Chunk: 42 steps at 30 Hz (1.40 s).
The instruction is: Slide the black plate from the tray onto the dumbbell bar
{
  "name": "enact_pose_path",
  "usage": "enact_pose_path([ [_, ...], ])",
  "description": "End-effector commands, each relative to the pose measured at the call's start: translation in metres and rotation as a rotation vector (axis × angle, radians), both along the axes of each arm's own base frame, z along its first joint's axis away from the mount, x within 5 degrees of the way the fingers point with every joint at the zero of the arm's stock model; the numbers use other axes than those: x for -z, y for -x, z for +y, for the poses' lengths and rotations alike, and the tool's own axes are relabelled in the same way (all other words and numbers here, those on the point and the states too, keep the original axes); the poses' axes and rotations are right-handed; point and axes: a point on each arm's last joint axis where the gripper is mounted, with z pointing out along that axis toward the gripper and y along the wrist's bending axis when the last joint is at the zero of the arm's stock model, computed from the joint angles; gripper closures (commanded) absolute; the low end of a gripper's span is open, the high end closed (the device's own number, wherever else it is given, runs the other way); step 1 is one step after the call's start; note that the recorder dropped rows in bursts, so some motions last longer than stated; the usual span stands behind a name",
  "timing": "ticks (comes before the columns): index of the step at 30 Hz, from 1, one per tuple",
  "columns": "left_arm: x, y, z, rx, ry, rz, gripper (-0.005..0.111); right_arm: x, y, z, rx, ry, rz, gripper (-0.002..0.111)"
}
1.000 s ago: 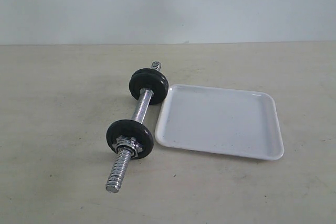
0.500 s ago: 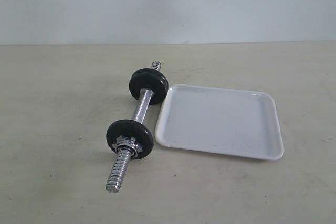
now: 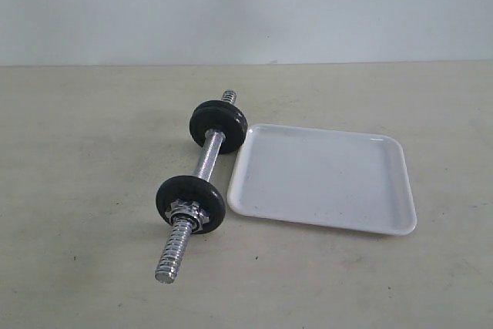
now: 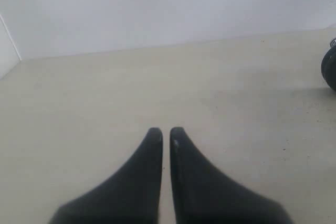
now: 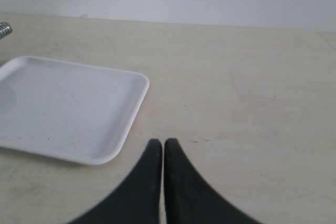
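On the left, the left gripper [image 4: 166, 132] hangs over bare table [image 3: 77, 152], its two dark fingers drawn almost together with only a thin slit between them and nothing in it. It does not appear in the exterior view.

Near the middle of the table lies the dumbbell bar [image 3: 206, 161], set on a slant with one threaded end pointing toward the camera and the other toward the pale wall [image 3: 246, 5]. It carries a near disc [image 3: 190, 200], backed on the camera side by a chrome collar [image 3: 187, 209], and a far disc [image 3: 219, 125] that looks the thicker of the two.

To the right, with one corner just beside the far disc, sits the white tray [image 3: 323, 179], and no black plate rests on it. The plate seems already to be on the bar, most likely at the far disc, though the pictures do not show which disc it is.

At far right, the right gripper [image 5: 159, 142] is closed on nothing, its fingers touching, near the tray's edge and also out of the exterior view.

By this reading, the sliding step is over and both arms stand clear. Nothing calls for a further move beyond confirming that the plate sits fully on the bar. Nothing else is on the table and nothing blocks either arm.
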Motion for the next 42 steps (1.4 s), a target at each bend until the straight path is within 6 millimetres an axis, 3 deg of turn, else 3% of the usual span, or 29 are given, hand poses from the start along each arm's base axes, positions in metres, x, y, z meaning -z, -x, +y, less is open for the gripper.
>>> enact_pose_path([
  [1,-0.0005,0.0003,0.0003,-0.006,0.005,-0.007,0.102,-0.0009,0.0001,0.0,-0.001,0.004,-0.011,0.109],
  [42,-0.0002,0.0003,-0.001,0.016,0.006,-0.003,0.102,-0.0009,0.0001,0.0,-0.001,0.004,-0.011,0.109],
])
